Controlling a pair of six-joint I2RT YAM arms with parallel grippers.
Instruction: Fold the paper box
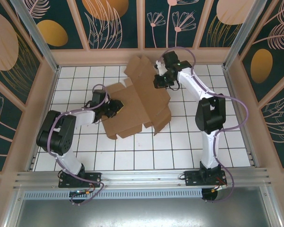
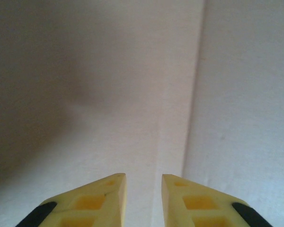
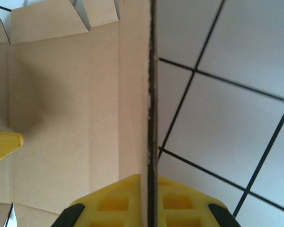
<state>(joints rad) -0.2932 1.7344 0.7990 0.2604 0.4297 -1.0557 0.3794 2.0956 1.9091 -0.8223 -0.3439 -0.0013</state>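
Where the white tiled surface point(image 1: 180, 151) fills the middle of the overhead view, the paper box point(image 1: 138, 111) lies opened out just above centre. It is a sheet of plain brown cardboard with flaps, crease lines and notched edges, running from the upper middle of the frame down to the centre.

From the lower left, the left arm point(image 1: 57, 132) reaches in toward the box's left side. From the lower right, the right arm point(image 1: 209, 113), white with a black joint, stretches up to the box's upper right edge.

At the box's left side, the left pincer point(image 1: 117, 105) sits over the cardboard. In its own wrist view its yellow fingers point(image 2: 104, 198) stand a narrow gap apart at the bottom of the frame. Nothing shows between them, and pale cardboard with one upright crease lies beyond.

At the upper right edge, the right pincer point(image 1: 159, 80) is clamped on the paper box. Its wrist view shows the cardboard edge-on, running down the centre of the frame. There it is pinched between the two yellow fingers point(image 3: 113, 203) at the bottom, with the brown panel to the left and bare tiles to the right.
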